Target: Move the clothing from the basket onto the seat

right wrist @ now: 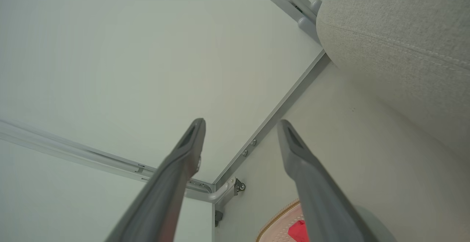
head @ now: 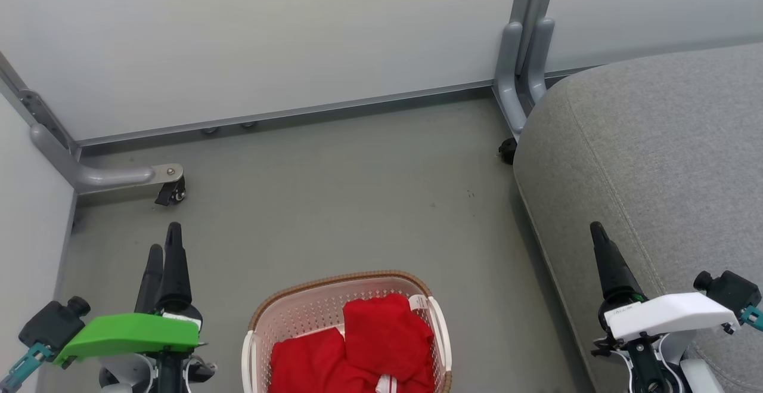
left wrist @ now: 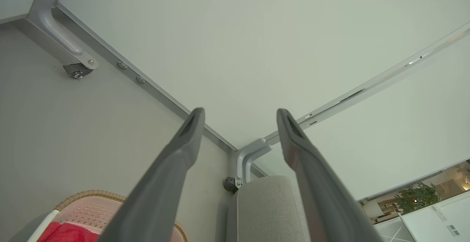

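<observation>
Grey floor (head: 357, 190) bears basket (head: 310, 306) of clothing (head: 381, 333) between left gripper (head: 164, 237) and right gripper (right wrist: 241, 122), jaws wide, empty.

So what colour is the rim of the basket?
Brown, a woven rim on the pale pink basket; the head view shows it best.

The clothing (head: 381, 339) is bright red with white trim; the basket (head: 310, 306) is pale pink, dotted with perforations, under a brown woven rim. The seat (head: 656, 160) is light grey fabric and the floor (head: 357, 190) a plain darker grey. The dark-fingered left end effector (head: 164, 239) carries a green cover (head: 131, 330), the right end effector (head: 598, 235) a white one.
</observation>
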Controlling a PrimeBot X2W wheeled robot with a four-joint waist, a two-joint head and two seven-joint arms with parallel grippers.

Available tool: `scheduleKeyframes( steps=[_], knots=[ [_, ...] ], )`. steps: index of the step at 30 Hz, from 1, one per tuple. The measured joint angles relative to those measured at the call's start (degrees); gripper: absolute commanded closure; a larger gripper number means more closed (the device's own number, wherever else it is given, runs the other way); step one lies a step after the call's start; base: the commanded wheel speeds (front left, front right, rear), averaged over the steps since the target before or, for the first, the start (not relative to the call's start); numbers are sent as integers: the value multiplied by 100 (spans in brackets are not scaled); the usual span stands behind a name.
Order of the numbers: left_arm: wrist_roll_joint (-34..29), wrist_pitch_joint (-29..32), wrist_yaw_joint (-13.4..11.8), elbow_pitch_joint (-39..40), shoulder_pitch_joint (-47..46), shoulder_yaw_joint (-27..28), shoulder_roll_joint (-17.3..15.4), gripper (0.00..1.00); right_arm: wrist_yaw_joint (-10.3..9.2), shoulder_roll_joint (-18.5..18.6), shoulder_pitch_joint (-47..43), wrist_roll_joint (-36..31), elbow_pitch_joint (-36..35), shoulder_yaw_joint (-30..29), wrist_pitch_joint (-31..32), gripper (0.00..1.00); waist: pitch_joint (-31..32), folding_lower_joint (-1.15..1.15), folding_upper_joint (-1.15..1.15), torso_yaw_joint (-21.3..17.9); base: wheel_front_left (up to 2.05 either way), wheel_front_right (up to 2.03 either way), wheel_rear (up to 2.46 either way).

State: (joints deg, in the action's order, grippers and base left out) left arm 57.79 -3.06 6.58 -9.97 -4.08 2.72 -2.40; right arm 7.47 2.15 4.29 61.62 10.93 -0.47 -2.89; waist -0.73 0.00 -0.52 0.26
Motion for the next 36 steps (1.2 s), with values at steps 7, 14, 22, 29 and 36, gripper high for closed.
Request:
scheduleKeyframes(
  steps=[7,14,22,29,36],
  knots=[
    [-914,-115,-64,35,-4,-107,-2,0,0,7,16,-576,-82,127,-126,0,-16,0,0,9,0,0,0],
    [-1705,-252,-178,47,-5,-235,-14,0,0,13,17,-1185,-108,209,-263,0,-23,0,0,19,0,0,0],
    [-2361,-387,-289,64,-5,-378,-59,0,0,21,25,-1785,-86,285,-392,0,-27,0,0,33,0,0,0],
    [-2864,-497,-363,30,-5,-528,-135,0,0,24,38,-2249,-75,357,-504,0,-22,0,0,42,0,0,0],
    [-3295,-593,-442,0,-5,-658,-189,0,1,29,49,-2682,-74,415,-606,0,-13,0,0,60,0,0,0]
  ],
)
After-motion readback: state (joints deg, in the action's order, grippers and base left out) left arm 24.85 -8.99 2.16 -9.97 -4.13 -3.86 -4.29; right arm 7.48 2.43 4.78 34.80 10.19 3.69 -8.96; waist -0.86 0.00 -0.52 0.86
